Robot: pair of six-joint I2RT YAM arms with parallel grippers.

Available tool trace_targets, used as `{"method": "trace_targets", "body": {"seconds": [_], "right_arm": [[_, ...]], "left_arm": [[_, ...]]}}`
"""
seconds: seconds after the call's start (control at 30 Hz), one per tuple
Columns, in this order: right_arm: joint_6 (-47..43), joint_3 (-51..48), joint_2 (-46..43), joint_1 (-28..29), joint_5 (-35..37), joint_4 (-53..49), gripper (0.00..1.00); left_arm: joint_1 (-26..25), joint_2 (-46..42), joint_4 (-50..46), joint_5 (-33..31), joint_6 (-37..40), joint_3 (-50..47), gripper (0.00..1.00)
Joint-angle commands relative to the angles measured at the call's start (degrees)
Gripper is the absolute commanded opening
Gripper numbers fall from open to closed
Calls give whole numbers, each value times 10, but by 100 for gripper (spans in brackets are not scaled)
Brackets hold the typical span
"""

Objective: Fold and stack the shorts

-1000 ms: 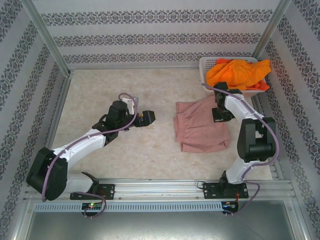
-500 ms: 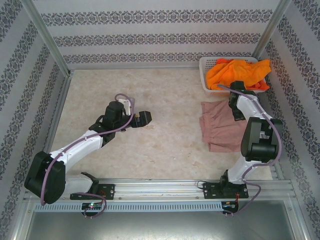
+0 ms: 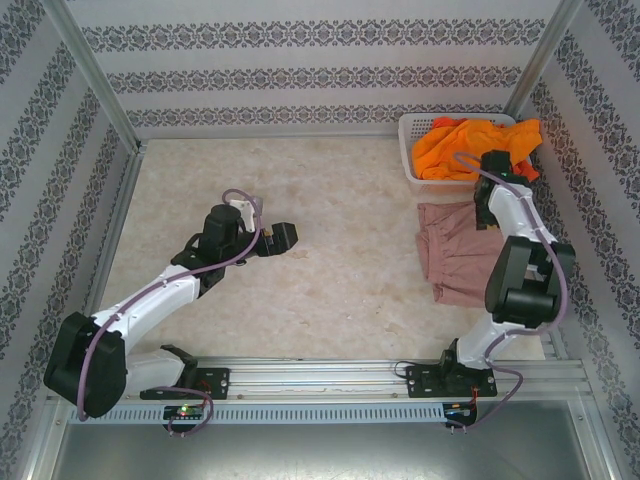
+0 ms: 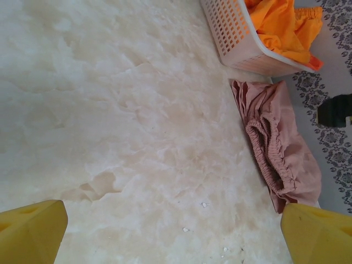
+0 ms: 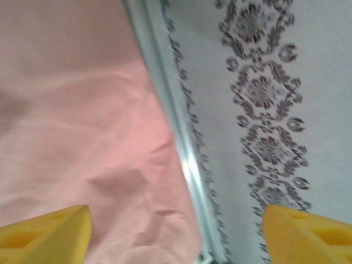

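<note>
Two claws, both released. The right claw (image 5: pixel 176 236) hangs with its yellow fingertips (image 5: pixel 47 234) spread wide and nothing caught between them. Straight under it lie the dusty pink shorts (image 3: pixel 455 250), flat on the desk (image 3: pixel 330 180). In the top view the cloth reaches from beneath this claw toward the left arm and back toward the right arm's base. On the claw's outer side, its wrist view shows the edge of the pink cloth meeting a metal rail (image 5: pixel 181 159), with the patterned wall (image 5: pixel 264 110) past that.

Just beyond the right claw, away from the arm bases, stands a white mesh basket (image 3: pixel 415 150). Orange shorts (image 3: pixel 470 145) are heaped in it and spill over its rim; how many garments make up the heap cannot be told.

The left claw (image 3: pixel 286 236) is also spread wide and grasps nothing, with bare desk below. The pink shorts lie well off to its right, their gathered waistband (image 4: pixel 269 159) turned toward it, and the basket sits farther off on the same side.
</note>
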Motion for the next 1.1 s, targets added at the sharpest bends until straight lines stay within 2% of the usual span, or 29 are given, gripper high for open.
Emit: {"method": "trace_targets", "body": {"seconds": [0.0, 0.03, 0.1, 0.17, 0.27, 0.47, 0.7, 0.77, 0.93, 1.07], "right_arm": [[122, 40, -89, -3, -243, 3, 92], [154, 48, -102, -3, -304, 21, 94], [214, 80, -100, 2, -383, 44, 94], [243, 133, -73, 14, -415, 53, 94], [253, 236, -5, 39, -401, 31, 95], [247, 417, 149, 68, -295, -4, 94], [209, 584, 317, 67, -182, -44, 84], [209, 619, 355, 64, -171, -54, 79], [221, 672, 432, 55, -174, -66, 75], [225, 693, 470, 51, -188, -68, 63]], "left_arm": [[6, -13, -5, -8, 3, -11, 100], [7, -12, -1, -7, 0, -12, 100], [6, -10, 9, -5, -7, -15, 100], [6, -9, 14, -3, -13, -15, 100], [7, -10, 13, -3, -15, -15, 100], [7, -26, -2, -8, -16, -18, 100], [7, -55, -25, -23, -15, -28, 100], [7, -60, -27, -24, -15, -31, 100], [8, -64, -29, -24, -20, -37, 100], [7, -71, -30, -26, -20, -44, 100]]}}
